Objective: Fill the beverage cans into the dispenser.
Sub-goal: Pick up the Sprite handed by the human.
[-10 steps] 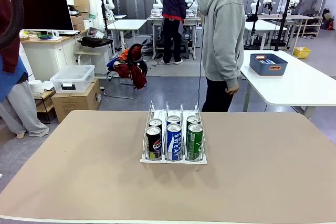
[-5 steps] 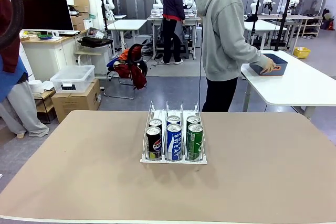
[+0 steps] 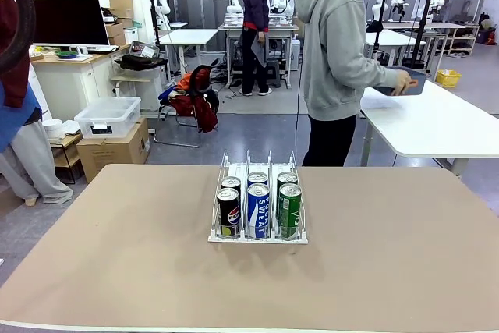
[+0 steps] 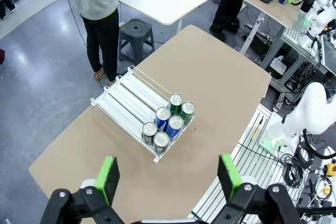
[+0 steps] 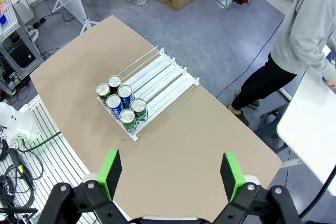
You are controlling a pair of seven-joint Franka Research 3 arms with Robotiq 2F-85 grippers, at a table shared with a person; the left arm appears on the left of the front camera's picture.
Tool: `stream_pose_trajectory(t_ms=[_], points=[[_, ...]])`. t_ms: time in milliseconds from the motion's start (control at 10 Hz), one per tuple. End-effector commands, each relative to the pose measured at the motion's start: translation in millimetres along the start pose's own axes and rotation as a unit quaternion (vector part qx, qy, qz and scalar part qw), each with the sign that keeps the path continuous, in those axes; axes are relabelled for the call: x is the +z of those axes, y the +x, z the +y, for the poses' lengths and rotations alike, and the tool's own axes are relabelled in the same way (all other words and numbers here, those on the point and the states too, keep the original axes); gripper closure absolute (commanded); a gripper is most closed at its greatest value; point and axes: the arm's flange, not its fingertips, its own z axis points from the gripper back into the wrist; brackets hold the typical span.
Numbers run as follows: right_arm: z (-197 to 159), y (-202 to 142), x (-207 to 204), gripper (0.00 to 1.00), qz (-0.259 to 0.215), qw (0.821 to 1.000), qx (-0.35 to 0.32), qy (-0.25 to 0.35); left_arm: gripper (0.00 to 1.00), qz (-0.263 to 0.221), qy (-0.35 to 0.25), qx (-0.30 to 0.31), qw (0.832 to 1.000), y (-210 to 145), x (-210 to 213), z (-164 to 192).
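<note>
While both arms hang high above table (image 3: 117, 271), left gripper (image 4: 168, 174) gapes wide, empty. Dispenser (image 3: 257, 239) at table centre, two cans per lane at front lip: black cans (image 3: 228, 212) left, blue-white cans (image 3: 258, 210) middle, green cans (image 3: 289, 210) right. Right gripper (image 5: 170, 171) wide, empty. Person (image 3: 335, 44) beyond far edge, reaching toward white side table (image 3: 437, 126).

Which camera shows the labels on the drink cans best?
The front view: the six cans stand side-on in the dispenser, labels facing the camera. Both wrist views look down from high above, showing mainly their silver tops.
</note>
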Motion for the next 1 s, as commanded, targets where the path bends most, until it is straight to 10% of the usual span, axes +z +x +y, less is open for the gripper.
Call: stream_pose_trajectory(t_ms=[0, 900], points=[[0.1, -0.5, -0.7, 0.0, 0.001, 1.0, 0.0, 0.001, 0.0, 0.001, 0.0, 0.002, 1.0, -2.5, -0.8, 1.5], [0.1, -0.5, -0.7, 0.0, 0.001, 1.0, 0.0, 0.001, 0.0, 0.001, 0.0, 0.002, 1.0, -2.5, -0.8, 1.5]])
